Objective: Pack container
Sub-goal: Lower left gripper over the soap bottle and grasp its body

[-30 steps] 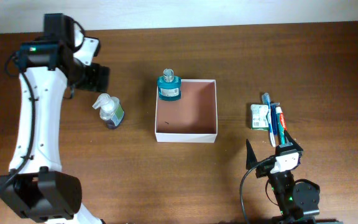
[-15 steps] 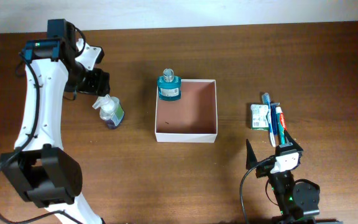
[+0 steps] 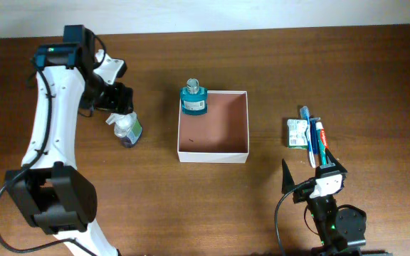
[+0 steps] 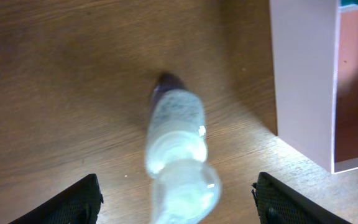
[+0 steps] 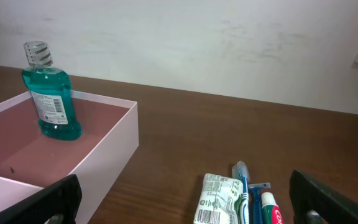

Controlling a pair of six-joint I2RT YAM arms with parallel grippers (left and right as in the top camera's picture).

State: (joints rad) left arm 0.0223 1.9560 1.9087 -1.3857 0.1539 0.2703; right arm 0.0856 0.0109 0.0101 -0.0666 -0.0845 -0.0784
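- The brown table (image 3: 333,64) carries everything, and nothing is stacked.
- The left arm (image 3: 45,121) reaches in from the left edge. The left gripper (image 4: 176,186) hangs over the pump bottle, its fingers spread wide on either side and closed on nothing.
- The container (image 3: 213,154) sits at the table's middle, open side up. It lies to the right of the left gripper, near it, with bare wood between.
- The right gripper (image 3: 310,176) is parked low at the near right edge with its jaws fully apart and empty. It is farther from the pump bottle, so I judge the left arm has the next pick.
- The teal bottle (image 3: 193,102) stands upright in the container's far-left corner. That corner is the one nearest the approach path, so a carried item should come in clear of it.
- The pump bottle (image 3: 127,129) appears upright, pump head toward the wrist camera, though I cannot be sure.
- A toothpaste (image 3: 320,139), a toothbrush (image 3: 308,135) and a packet (image 3: 297,132) lie together well to the container's right.
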